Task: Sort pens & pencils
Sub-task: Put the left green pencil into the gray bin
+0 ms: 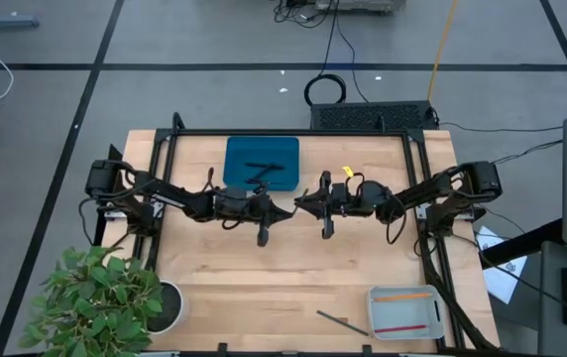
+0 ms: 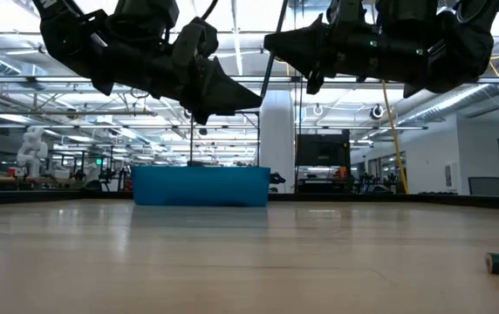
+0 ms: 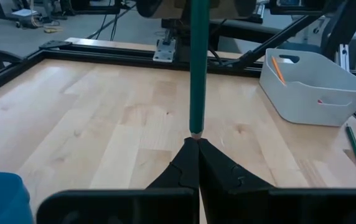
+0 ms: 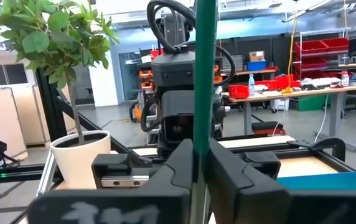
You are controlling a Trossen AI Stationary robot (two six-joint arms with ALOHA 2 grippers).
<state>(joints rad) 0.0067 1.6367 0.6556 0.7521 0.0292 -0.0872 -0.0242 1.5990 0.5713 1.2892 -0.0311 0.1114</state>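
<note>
A dark green pencil (image 3: 196, 74) stands nearly upright above the table's middle, between my two grippers. My left gripper (image 1: 289, 211) is shut on its lower end. My right gripper (image 1: 301, 205), facing the left one, is shut on its shaft higher up. In the low view the pencil (image 2: 274, 48) shows as a thin slanting line. Black pens (image 1: 262, 171) lie in the blue tray (image 1: 234, 149) at the far side. An orange pencil (image 1: 402, 295) and a red pencil (image 1: 399, 328) lie in the pale bin (image 1: 438, 315) at the near right. My left gripper pinches the pencil's lower tip (image 3: 195, 130) between its two fingers, only at their free ends. The fingers come nearly level from the table's left. The pencil rises from them, clear of the table. My right gripper pinches the pencil's shaft (image 4: 203, 124) between its two fingers. The fingers come about level from the table's right and lie across the pencil, which runs on above and below them.
Another thin dark pencil (image 1: 343, 322) lies on the bare wood next to the bin. A potted plant (image 1: 105, 302) fills the near left corner. A black frame (image 1: 264, 132) runs along the table's edges.
</note>
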